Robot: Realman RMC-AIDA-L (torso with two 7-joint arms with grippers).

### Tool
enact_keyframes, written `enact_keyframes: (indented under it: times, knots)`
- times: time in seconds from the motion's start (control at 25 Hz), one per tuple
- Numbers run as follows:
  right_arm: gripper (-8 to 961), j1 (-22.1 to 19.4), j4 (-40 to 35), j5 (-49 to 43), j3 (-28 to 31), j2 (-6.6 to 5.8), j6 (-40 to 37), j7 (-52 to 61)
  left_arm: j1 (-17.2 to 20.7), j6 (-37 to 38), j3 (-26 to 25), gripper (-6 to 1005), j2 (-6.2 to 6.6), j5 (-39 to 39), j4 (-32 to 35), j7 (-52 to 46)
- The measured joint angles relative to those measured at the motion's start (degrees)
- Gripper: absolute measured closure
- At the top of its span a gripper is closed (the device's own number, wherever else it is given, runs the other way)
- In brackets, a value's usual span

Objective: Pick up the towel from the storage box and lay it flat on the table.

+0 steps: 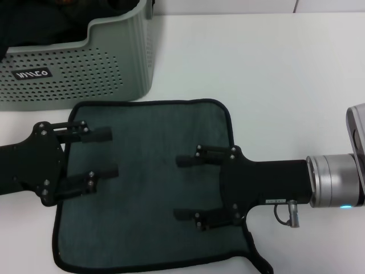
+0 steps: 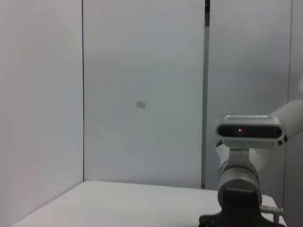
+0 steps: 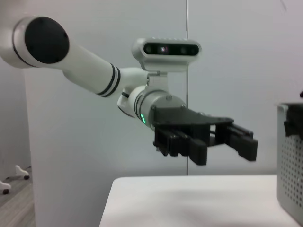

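Note:
The dark teal-green towel (image 1: 142, 228) lies spread flat on the white table (image 1: 274, 74) in the head view, in front of the pale green storage box (image 1: 85, 68). My left gripper (image 1: 114, 153) is open and empty, with its fingers over the towel's left part. My right gripper (image 1: 177, 188) is open and empty over the towel's right part. The right wrist view shows the left gripper (image 3: 225, 152) open and held above the table (image 3: 189, 198). The towel shows in neither wrist view.
The storage box holds black fabric (image 1: 45, 23), and its perforated wall shows in the right wrist view (image 3: 289, 156). The left wrist view shows the right arm's wrist and camera (image 2: 248, 130) over the tabletop (image 2: 118, 203). Bare table lies to the right of the towel.

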Motion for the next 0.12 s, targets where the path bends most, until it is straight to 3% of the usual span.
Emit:
enact_keyframes:
  times: [0.12]
  knots:
    - [129,0.07,0.02,0.65,-0.26,0.00,0.00,-0.60,-0.58,-0.02,0.29,450,0.71,0.28,-0.68,-0.29]
